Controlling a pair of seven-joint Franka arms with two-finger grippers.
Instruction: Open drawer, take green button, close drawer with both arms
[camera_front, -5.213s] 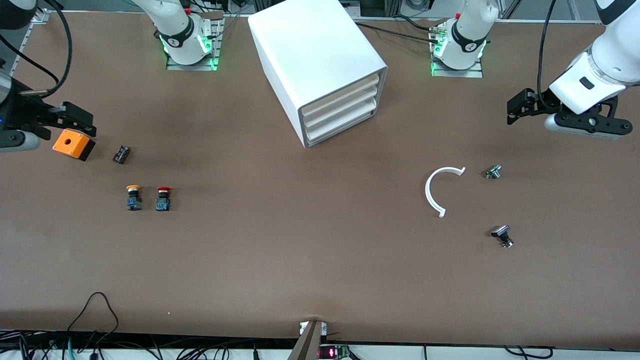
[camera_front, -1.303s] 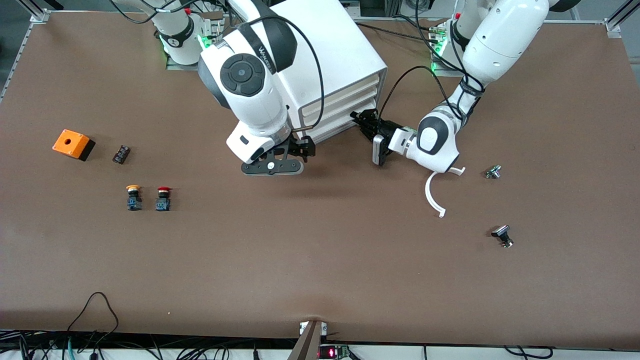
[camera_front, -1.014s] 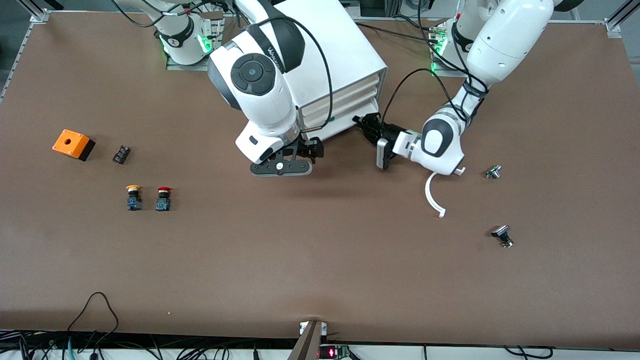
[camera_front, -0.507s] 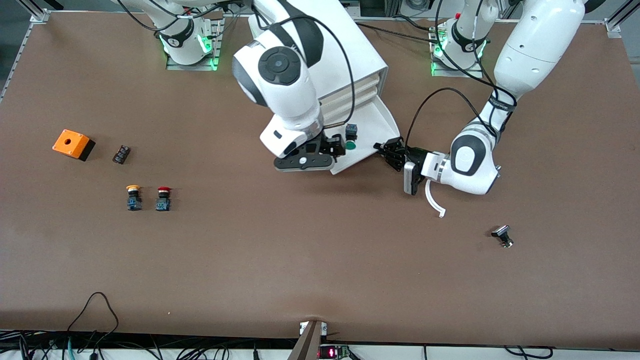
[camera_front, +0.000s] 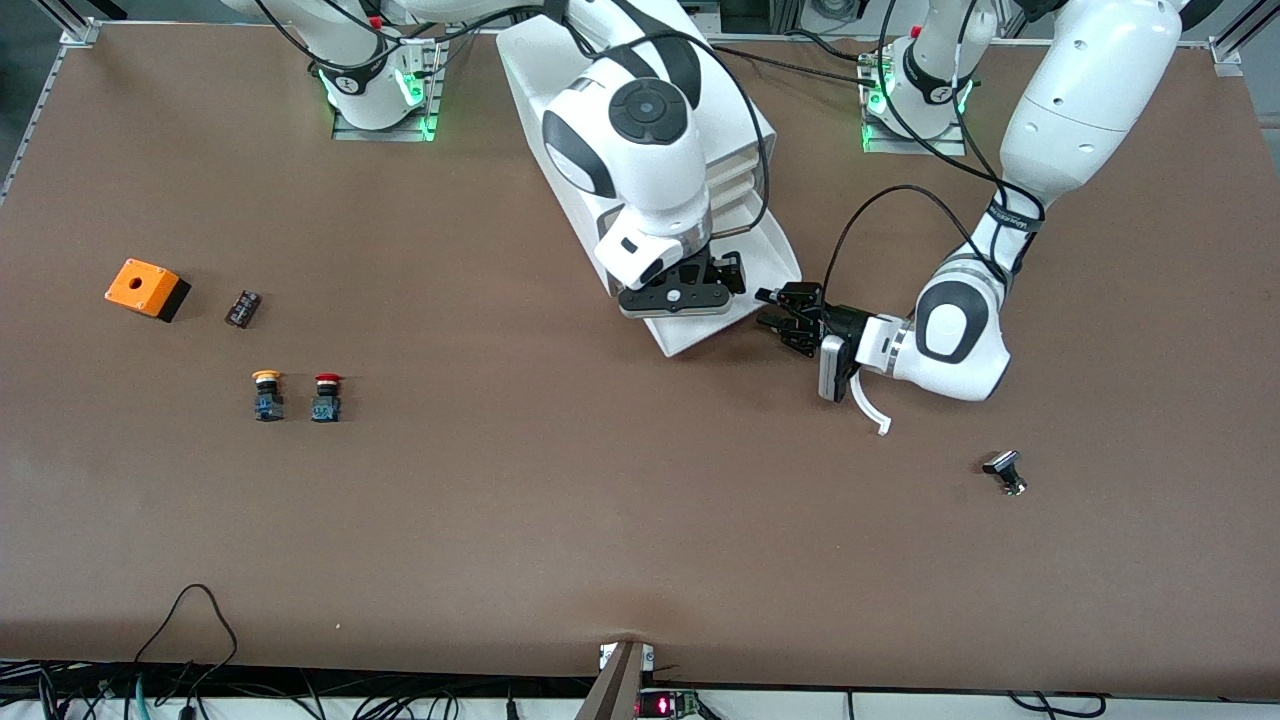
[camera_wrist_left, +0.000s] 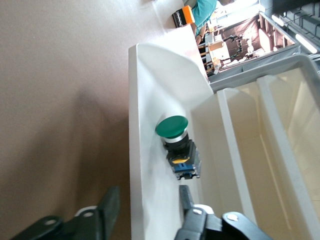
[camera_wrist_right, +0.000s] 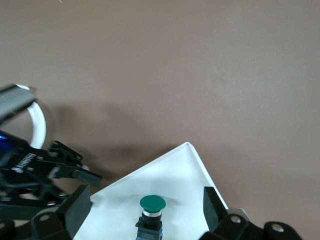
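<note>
Risk we note: the right gripper (camera_wrist_right: 145, 210), fingers spread wide over the pulled-out drawer (camera_front: 770, 262), could nudge or tip the button (camera_wrist_right: 151, 212) if it descends off-centre. The left gripper (camera_wrist_left: 147, 212), fingers apart astride the drawer's front wall, could drag it askew. The drawer holds only the green button, lying near its front.

Bright even light, soft shadows

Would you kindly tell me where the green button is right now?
The green button lies in the pulled-out bottom drawer, directly beneath the open right pincer; the left pincer straddles the drawer's front wall.
</note>
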